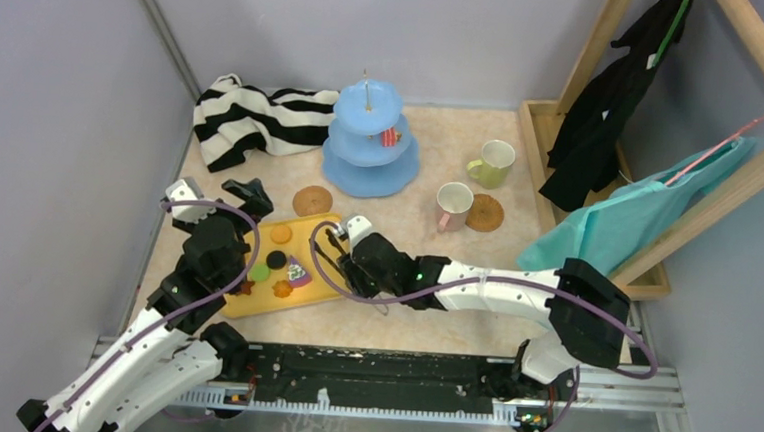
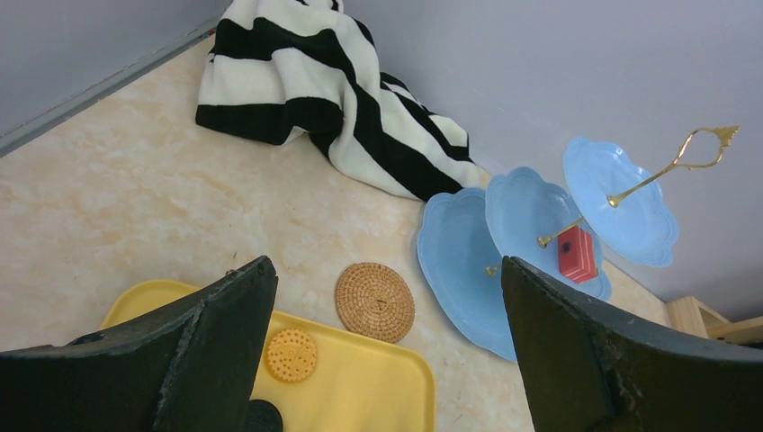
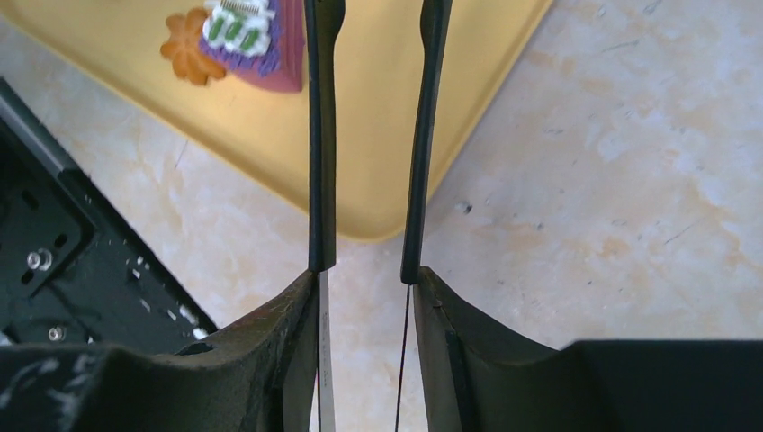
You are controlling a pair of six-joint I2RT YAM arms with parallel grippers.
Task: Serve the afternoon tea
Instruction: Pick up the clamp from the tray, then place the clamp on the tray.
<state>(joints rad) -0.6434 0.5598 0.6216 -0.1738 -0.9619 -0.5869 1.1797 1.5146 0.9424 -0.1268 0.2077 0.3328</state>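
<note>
my right tool (image 3: 374,108) hangs over the near right corner of the yellow tray (image 1: 307,233). its jaws are half parted, with nothing between them in the stretch i can see; the tips run off the top of the wrist view. my left tool (image 2: 387,270) is spread wide and empty by the tray's upper-left corner in the overhead view.

the purple cake slice (image 3: 256,36) and the orange flower cookie (image 3: 184,49) just beside it lie at the upper left of the right wrist view, off the jaws' line. the light-blue three-tier stand (image 1: 371,140) is at upper centre, with one red cake slice (image 1: 391,136) on its middle tier. the pink-handled cup (image 1: 453,205) stands on the tabletop just beside a cork coaster (image 1: 484,213), not on it.

i judge the step in hand is picking a treat for the stand. to do it well, i slide the right tool toward the upper left of its view until the purple slice sits squarely between the jaws. the gap looks narrower than the slice, so i open wider. then i descend straight and close on its flat sides, clear of the flower cookie. the purple cable (image 1: 317,264) loops over the tray's right end and may drag treats, so i lift slowly.
</note>
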